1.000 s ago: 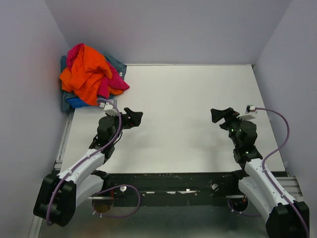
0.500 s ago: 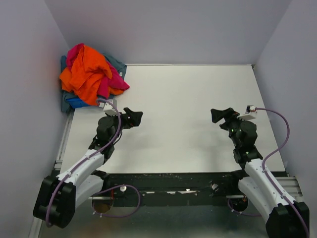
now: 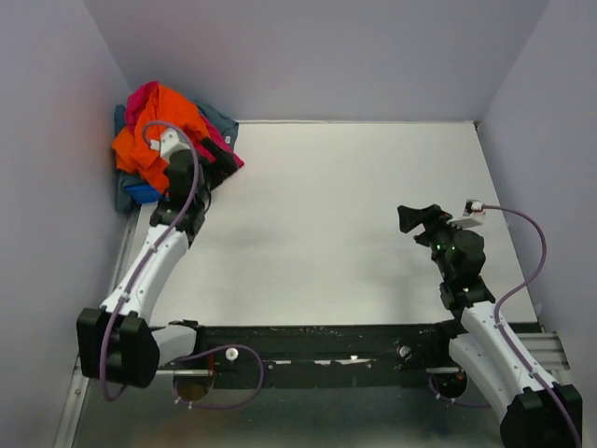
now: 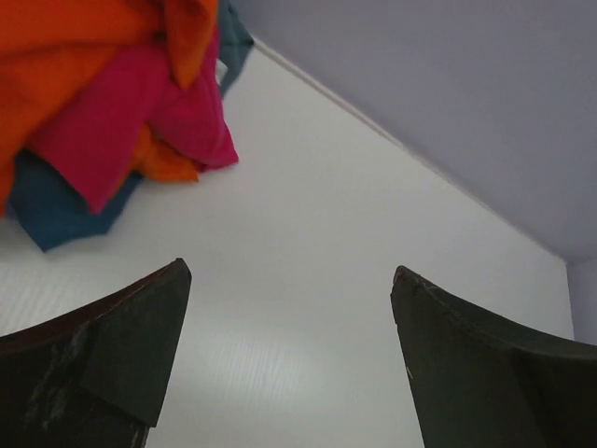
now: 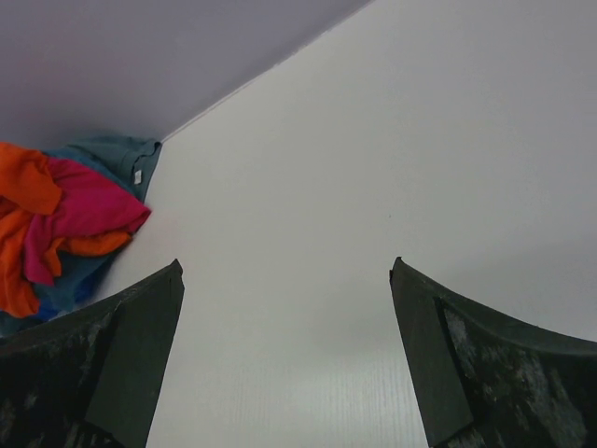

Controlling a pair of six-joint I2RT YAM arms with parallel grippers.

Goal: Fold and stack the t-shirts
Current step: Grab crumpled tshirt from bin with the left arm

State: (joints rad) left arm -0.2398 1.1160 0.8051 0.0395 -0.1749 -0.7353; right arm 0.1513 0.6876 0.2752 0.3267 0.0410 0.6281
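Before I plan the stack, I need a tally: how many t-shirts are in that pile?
4 by colour, heaped in the far left corner: orange shirt on top, magenta shirt beneath it, royal blue shirt at the near edge, grey-blue shirt underneath. Others may be hidden.

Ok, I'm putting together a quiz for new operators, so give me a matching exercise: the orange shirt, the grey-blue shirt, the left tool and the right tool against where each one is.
Things:
1. orange shirt
2. grey-blue shirt
3. left tool
4. right tool

Places:
a. open over bare table, far from the pile
b. on top of the pile
c. open, close beside the pile
d. under the other shirts, only its edges showing

Pairs: 1-b, 2-d, 3-c, 4-a
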